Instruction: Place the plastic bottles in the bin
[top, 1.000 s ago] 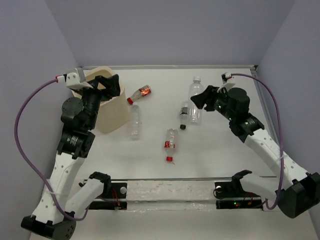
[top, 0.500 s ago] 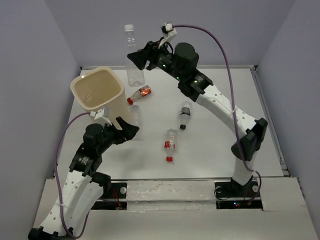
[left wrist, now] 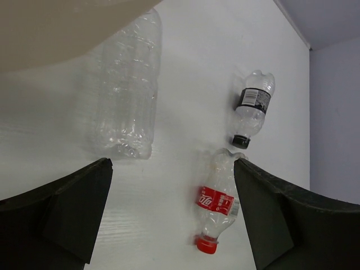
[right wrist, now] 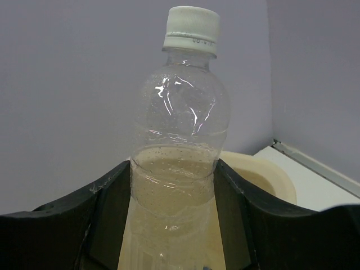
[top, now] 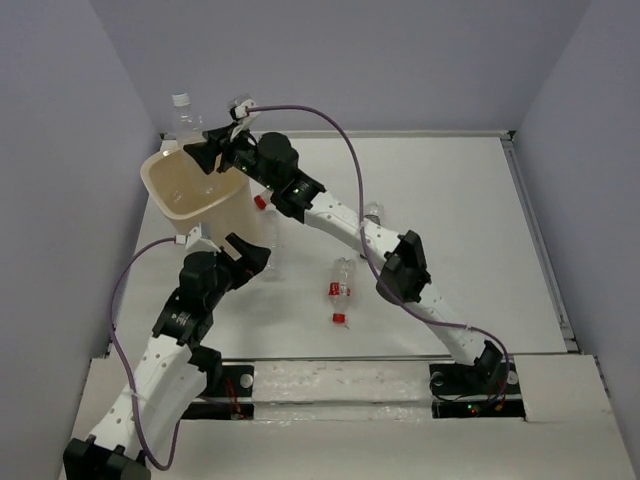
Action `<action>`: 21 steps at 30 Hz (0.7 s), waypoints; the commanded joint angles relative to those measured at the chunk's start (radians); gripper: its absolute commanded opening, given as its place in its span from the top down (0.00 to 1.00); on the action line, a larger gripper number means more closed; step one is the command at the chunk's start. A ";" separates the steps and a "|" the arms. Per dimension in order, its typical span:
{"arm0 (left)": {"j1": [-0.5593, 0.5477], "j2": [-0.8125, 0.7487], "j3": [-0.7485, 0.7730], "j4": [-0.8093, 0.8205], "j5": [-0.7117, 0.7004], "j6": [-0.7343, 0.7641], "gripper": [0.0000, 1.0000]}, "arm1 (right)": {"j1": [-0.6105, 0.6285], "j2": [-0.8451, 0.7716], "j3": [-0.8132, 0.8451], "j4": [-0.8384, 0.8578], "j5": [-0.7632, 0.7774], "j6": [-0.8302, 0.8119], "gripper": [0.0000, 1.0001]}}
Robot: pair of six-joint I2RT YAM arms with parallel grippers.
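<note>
My right gripper [top: 203, 150] is shut on a clear label-less bottle with a white cap [top: 184, 118] and holds it upright above the far rim of the cream bin [top: 165, 195]. In the right wrist view the bottle [right wrist: 181, 112] stands between my fingers [right wrist: 107, 214], with the bin's rim [right wrist: 264, 171] behind it. My left gripper [top: 252, 256] is open and empty, low over the table beside the bin. Its view shows a clear label-less bottle [left wrist: 126, 95], a black-labelled bottle [left wrist: 252, 107] and a red-labelled bottle with a red cap [left wrist: 218, 205] lying on the table.
In the top view the red-labelled bottle [top: 341, 280] lies mid-table and the clear one [top: 272, 248] lies by the bin. Another bottle's red cap [top: 259, 202] peeks from under the right arm. That arm stretches diagonally across the table. Grey walls enclose the table.
My right arm has swung left with the white-capped bottle, from above the table's back to over the bin. My left arm has come down from the bin to the table and holds there.
</note>
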 commanded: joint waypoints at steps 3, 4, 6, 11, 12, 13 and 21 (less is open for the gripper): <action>-0.020 0.172 -0.039 0.198 -0.066 0.022 0.01 | 0.016 -0.021 -0.020 0.148 0.042 -0.114 0.18; -0.026 0.194 -0.039 0.212 -0.072 0.025 0.01 | 0.016 -0.049 -0.095 0.172 0.031 -0.114 0.12; -0.040 0.264 -0.025 0.255 -0.078 0.043 0.01 | 0.016 -0.122 -0.124 0.151 0.010 -0.119 0.07; -0.071 0.421 0.052 0.260 -0.141 0.120 0.01 | 0.016 -0.377 -0.414 0.123 0.002 -0.131 0.08; -0.081 0.433 0.068 0.266 -0.154 0.124 0.01 | 0.016 -0.485 -0.585 0.151 0.013 -0.126 0.09; -0.089 0.457 0.075 0.270 -0.186 0.127 0.01 | 0.016 -0.542 -0.677 0.163 0.019 -0.123 0.10; -0.170 0.660 0.153 0.321 -0.279 0.144 0.01 | -0.054 -0.987 -1.327 0.183 0.101 -0.016 0.13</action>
